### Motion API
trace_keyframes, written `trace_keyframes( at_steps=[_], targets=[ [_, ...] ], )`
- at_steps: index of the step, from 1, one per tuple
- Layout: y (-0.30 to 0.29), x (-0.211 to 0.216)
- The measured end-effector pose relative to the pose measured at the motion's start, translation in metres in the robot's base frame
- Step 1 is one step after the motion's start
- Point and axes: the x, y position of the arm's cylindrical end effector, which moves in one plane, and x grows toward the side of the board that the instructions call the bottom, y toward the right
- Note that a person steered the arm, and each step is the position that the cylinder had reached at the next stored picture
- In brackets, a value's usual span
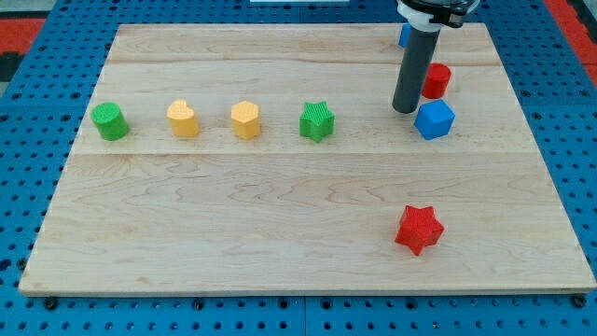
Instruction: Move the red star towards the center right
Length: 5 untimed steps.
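The red star [418, 230] lies on the wooden board [233, 233] at the view's lower right. My tip [405, 110] rests on the board near the view's upper right, well above the star. The tip is just left of a blue block [435, 120] and a red block [436, 81] that the rod partly hides. Another blue block [403, 35] peeks out behind the rod at the board's top edge.
A row of blocks runs across the board's upper middle: a green block [110, 121] at the left, a yellow heart [184, 119], a yellow hexagon [245, 119] and a green star [317, 121]. Blue pegboard surrounds the board.
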Motion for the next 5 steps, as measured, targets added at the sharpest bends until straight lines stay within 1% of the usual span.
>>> trace_keyframes(
  at_steps=[1, 2, 3, 4, 5],
  targets=[
    [-0.011, 0.109],
    [-0.089, 0.145],
    [-0.086, 0.181],
    [-0.013, 0.191],
    [0.008, 0.190]
  ],
)
